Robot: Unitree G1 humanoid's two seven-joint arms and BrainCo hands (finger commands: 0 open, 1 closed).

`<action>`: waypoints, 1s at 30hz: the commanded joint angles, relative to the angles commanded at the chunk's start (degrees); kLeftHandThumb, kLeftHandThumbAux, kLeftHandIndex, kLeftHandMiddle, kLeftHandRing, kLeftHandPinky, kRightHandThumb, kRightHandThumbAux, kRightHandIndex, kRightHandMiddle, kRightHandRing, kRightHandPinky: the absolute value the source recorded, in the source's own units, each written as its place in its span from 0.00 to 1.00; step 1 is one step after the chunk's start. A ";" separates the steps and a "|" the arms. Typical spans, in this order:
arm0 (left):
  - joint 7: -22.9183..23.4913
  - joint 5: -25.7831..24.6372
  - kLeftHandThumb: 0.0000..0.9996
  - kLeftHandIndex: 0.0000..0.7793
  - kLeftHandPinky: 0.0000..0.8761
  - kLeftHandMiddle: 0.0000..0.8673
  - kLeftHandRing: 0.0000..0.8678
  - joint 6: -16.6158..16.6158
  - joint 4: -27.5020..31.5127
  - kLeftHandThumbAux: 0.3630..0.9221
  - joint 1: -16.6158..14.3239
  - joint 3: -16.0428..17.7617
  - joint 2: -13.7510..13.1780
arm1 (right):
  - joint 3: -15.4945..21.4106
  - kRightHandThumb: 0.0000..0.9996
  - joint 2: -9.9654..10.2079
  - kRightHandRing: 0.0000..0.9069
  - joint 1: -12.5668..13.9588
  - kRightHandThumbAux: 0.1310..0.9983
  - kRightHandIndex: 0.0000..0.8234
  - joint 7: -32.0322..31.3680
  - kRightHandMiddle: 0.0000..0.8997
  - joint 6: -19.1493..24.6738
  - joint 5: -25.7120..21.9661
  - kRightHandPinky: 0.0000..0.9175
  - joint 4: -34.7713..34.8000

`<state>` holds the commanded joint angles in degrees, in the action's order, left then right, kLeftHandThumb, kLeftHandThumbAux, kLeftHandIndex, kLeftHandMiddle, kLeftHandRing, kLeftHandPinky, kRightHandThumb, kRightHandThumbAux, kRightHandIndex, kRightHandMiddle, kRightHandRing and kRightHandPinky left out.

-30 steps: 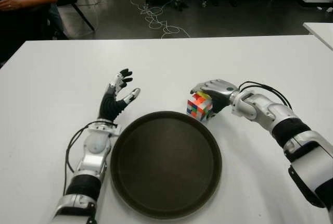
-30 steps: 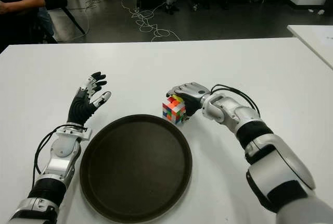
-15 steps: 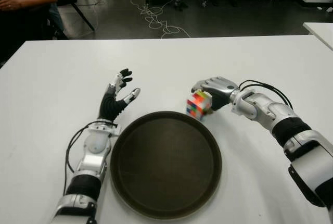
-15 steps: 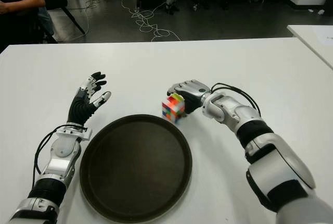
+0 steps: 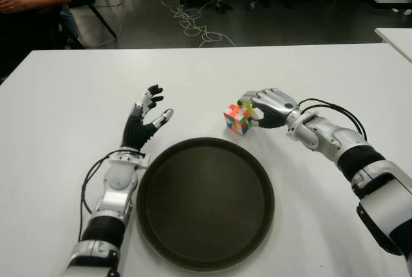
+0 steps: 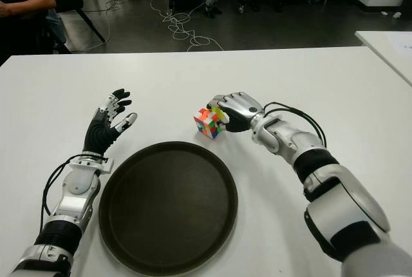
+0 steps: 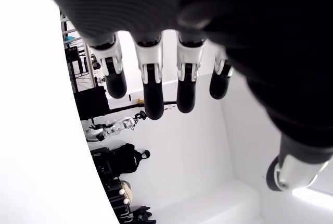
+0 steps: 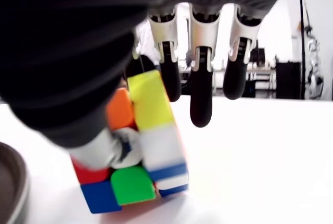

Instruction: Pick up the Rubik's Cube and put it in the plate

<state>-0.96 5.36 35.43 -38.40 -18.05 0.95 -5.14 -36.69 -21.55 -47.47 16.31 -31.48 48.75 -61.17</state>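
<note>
While the left hand [image 5: 145, 119] stands idle just off the plate's left rim, fingers spread upward and holding nothing, everything that matters is happening on the plate's far-right side. The plate [image 5: 205, 202], a dark round tray, sits on the white surface [image 5: 309, 77] between the two arms, and nothing lies in it yet. Just beyond its far rim, a touch right of its middle, is the Rubik's Cube [image 5: 239, 118], tipped onto an edge rather than lying flat, and seemingly still close to or touching the surface at its lower corner; I cannot tell for sure whether it has cleared. The right hand [image 5: 269, 105] is immediately to the right of the cube and arched over it: from the wrist camera the thumb presses against the cube's near face while the other fingers [image 8: 201, 107] hang curled beyond its top edge, not plainly touching it. So I would call it a loose, partial hold, more a pinch and tilt than a firm grasp. The cube lies to the left of the palm, and the plate lies nearer the robot from the cube, so the right hand is clearly the closer one for the job. The hold probably needs firming up before the cube is carried back over the rim.
</note>
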 joint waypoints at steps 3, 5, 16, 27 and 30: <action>-0.01 -0.03 0.10 0.15 0.15 0.20 0.19 -0.12 0.05 0.37 -0.04 -0.01 0.07 | -0.14 0.69 0.03 0.58 -0.06 0.69 0.51 0.45 0.56 0.12 0.12 0.56 -0.25; 0.04 -0.10 0.10 0.14 0.14 0.19 0.18 -0.30 0.18 0.36 -0.03 -0.02 0.13 | -0.14 0.69 0.04 0.58 -0.01 0.70 0.51 0.94 0.56 0.17 0.15 0.56 -0.35; 0.55 -0.33 0.09 0.13 0.12 0.19 0.18 -0.61 0.87 0.35 0.25 -0.12 0.09 | -0.01 0.69 0.24 0.57 0.00 0.70 0.50 1.29 0.56 1.05 -0.06 0.57 -1.04; 0.77 -0.70 0.09 0.14 0.12 0.19 0.18 -0.17 1.46 0.38 0.48 -0.13 0.31 | -0.02 0.69 0.16 0.57 0.01 0.70 0.50 1.44 0.56 0.65 -0.15 0.57 -0.98; 0.28 -0.30 0.09 0.14 0.11 0.19 0.17 -0.11 1.45 0.38 0.50 -0.11 0.29 | 0.13 0.69 0.18 0.58 0.12 0.70 0.51 1.94 0.56 0.32 -0.30 0.57 -0.98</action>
<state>-0.68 5.06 35.32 -36.95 -17.54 0.84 -4.84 -36.56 -21.37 -47.35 18.24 -31.16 48.45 -62.15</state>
